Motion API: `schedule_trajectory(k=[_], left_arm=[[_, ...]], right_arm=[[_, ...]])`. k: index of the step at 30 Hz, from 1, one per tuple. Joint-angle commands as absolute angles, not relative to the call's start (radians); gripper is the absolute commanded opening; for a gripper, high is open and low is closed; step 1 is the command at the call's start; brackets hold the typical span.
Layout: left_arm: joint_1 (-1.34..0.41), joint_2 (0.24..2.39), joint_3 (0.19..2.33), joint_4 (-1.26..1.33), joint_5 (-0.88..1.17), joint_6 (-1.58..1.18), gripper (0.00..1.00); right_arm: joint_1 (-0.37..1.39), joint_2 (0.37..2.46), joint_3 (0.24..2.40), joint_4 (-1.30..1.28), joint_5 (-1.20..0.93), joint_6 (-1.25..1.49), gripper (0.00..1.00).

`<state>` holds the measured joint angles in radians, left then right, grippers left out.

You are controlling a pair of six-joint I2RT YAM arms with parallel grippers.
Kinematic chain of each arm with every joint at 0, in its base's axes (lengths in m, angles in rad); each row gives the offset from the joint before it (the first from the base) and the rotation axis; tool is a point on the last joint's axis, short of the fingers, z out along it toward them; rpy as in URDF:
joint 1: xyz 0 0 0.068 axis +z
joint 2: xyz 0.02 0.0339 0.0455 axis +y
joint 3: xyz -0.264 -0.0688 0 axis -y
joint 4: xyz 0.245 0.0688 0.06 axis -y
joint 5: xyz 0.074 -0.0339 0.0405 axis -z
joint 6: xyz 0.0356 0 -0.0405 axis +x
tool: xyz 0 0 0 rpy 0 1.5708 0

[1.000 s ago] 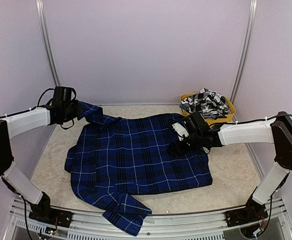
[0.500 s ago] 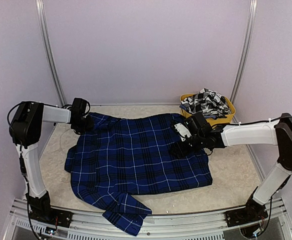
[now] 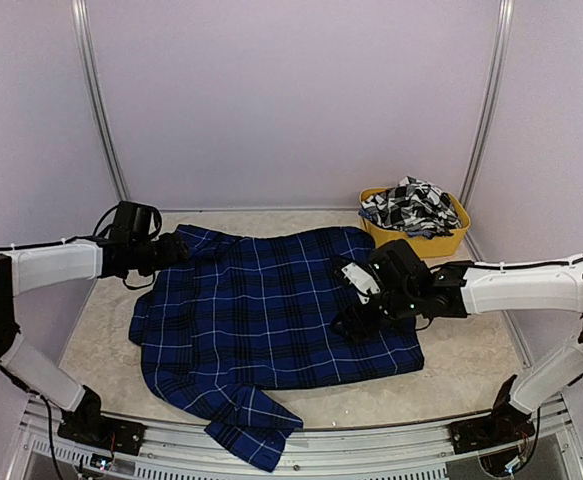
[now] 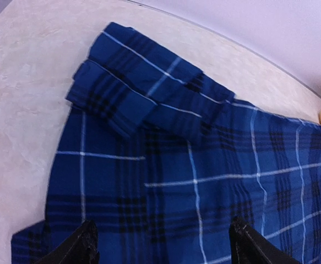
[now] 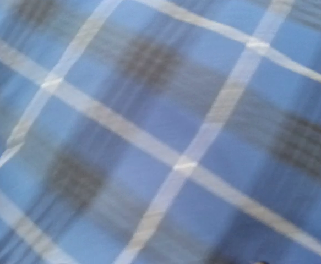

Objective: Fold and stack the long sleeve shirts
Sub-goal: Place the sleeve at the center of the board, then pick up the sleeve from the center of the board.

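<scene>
The blue shirt [image 3: 271, 310] lies spread across the tabletop [image 3: 471, 350], long axis left to right, its bunched sleeve [image 4: 143, 93] just ahead of the left pincer [image 4: 163, 247], jaws apart and empty, while the right pincer [image 3: 359, 318] hangs low over the shirt's right half, whether open I cannot tell.

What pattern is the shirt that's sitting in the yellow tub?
Black-and-white checks on that shirt, heaped in the tub. The top view shows it best.
</scene>
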<state>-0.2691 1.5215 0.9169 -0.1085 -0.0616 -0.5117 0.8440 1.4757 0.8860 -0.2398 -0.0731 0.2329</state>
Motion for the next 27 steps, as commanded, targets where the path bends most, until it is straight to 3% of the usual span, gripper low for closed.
schedule_trajectory(k=[1, 7, 12, 16, 18, 25, 26, 27], left_arm=[[-0.358, 1.328, 0.777, -0.082, -0.006, -0.549, 0.82], [-0.455, 1.049, 0.653, -0.121, 0.013, -0.618, 0.99], [-0.513, 0.913, 0.645, -0.197, -0.061, -0.621, 0.99], [-0.525, 0.881, 0.648, -0.228, -0.053, -0.618, 0.99], [-0.536, 0.883, 0.655, -0.241, -0.063, -0.605, 0.99], [-0.573, 0.866, 0.654, -0.255, -0.078, -0.567, 0.99], [-0.577, 0.854, 0.648, -0.245, -0.063, -0.561, 0.99], [-0.585, 0.845, 0.643, -0.238, -0.051, -0.553, 0.98]], right_arm=[[1.000, 1.380, 0.824, -0.221, -0.182, 0.239, 0.73], [1.234, 1.364, 0.801, -0.154, -0.220, 0.277, 0.86], [1.343, 1.522, 0.864, -0.137, -0.210, 0.285, 0.88], [1.399, 1.655, 0.945, -0.145, -0.191, 0.261, 0.83], [1.406, 1.707, 0.991, -0.155, -0.182, 0.251, 0.71], [1.406, 1.730, 1.137, -0.167, -0.187, 0.219, 0.07], [1.402, 1.726, 1.158, -0.172, -0.201, 0.213, 0.00], [1.397, 1.722, 1.181, -0.176, -0.220, 0.210, 0.00]])
